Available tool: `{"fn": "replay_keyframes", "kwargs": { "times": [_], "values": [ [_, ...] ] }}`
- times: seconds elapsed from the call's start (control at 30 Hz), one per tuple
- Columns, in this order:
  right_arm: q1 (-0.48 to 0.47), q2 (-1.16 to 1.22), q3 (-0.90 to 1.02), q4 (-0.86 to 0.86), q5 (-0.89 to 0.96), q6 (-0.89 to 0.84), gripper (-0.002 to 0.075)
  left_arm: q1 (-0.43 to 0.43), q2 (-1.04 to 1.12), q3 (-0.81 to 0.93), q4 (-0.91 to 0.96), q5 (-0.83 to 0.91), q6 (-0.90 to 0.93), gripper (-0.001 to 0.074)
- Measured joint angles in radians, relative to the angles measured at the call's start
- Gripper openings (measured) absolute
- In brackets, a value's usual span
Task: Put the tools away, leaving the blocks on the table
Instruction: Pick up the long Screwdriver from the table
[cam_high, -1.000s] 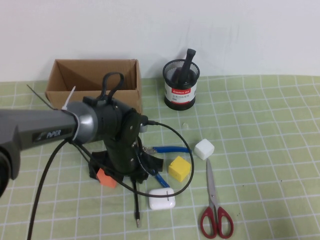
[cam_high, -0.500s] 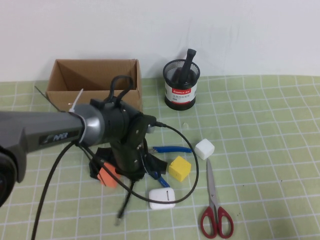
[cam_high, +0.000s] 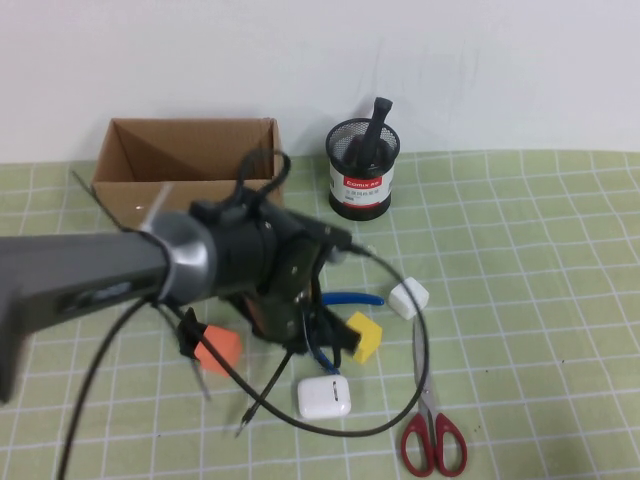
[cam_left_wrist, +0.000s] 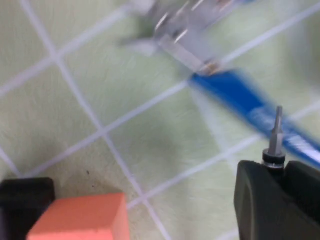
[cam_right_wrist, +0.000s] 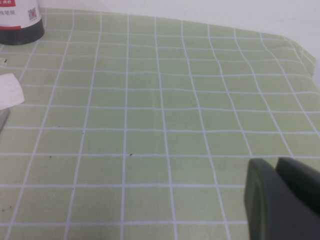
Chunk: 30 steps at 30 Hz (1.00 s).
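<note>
My left gripper (cam_left_wrist: 279, 172) is shut on the thin black screwdriver (cam_high: 262, 400); its metal tip (cam_left_wrist: 275, 131) sticks out between the fingers. It hovers low over the mat above the blue-handled pliers (cam_high: 352, 298), which also show in the left wrist view (cam_left_wrist: 250, 107). The orange block (cam_high: 217, 350) lies left of the arm, the yellow block (cam_high: 362, 336) and white block (cam_high: 408, 297) to its right. The red-handled scissors (cam_high: 431, 425) lie at the front right. The thick black-handled screwdriver (cam_high: 376, 122) stands in the mesh pen holder (cam_high: 362, 175). My right gripper (cam_right_wrist: 280, 192) is shut and empty over bare mat, out of the high view.
An open cardboard box (cam_high: 185, 160) stands at the back left. A white earbud case (cam_high: 324, 397) lies in front of the left arm. The arm's black cable (cam_high: 415, 350) loops over the mat toward the scissors. The pen holder's base (cam_right_wrist: 17, 25) shows in the right wrist view.
The left arm has swung to the right with the thin screwdriver in its grip; the screwdriver has tilted from upright in the picture to slanting. The cable loop has spread right.
</note>
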Motion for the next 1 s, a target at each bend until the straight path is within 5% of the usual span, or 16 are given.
{"fn": "replay_keyframes", "kwargs": {
  "times": [0.5,1.0],
  "values": [
    [0.000,0.000,0.000,0.000,0.000,0.000,-0.0011,-0.029,-0.258,0.021,0.000,-0.062,0.086,0.0055],
    [0.000,0.000,0.000,0.000,0.000,0.000,-0.0011,0.104,-0.275,0.305,-0.062,-1.125,0.182,0.0055]
  ]
}}
